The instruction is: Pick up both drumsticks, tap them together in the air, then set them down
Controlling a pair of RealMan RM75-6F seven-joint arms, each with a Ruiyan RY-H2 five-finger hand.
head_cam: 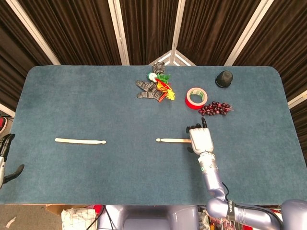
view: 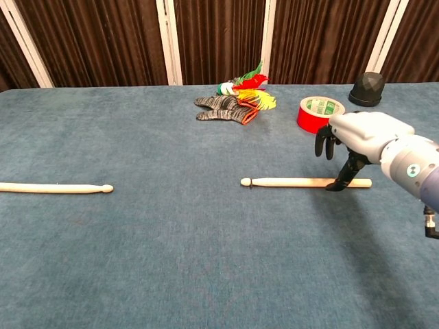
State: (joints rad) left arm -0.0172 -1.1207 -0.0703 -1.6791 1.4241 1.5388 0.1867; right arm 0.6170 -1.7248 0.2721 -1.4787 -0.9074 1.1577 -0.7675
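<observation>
A: Where is the right hand [head_cam: 200, 139] seen?

B: It is held over the thick end of the right drumstick [view: 288, 182], which lies flat on the blue table [head_cam: 96, 105] near its middle. In the chest view the fingers [view: 322, 142] are curled downward above the stick and the thumb is reaching to the near side of it — nothing is clamped yet, and the stick is still resting on the cloth.

A: So the hand is spread?

B: The fingers are seen apart from the thumb, with the stick below the gap between them. Whether the thumb tip is touching the wood cannot be told.

A: And the other stick?

B: The left drumstick [head_cam: 80, 141] is lying flat well to the left, its tip pointed toward the middle of the table. The left hand [head_cam: 5, 158] is seen only at the left edge of the head view, off the table — its fingers look apart and nothing is held in it.

A: What else is laid out?

B: At the far side, a striped and coloured toy [head_cam: 156, 86], a roll of red tape [head_cam: 196, 97], a bunch of dark grapes [head_cam: 216, 108] just beside the tape, and a small black object [head_cam: 224, 79] near the right far corner.
</observation>
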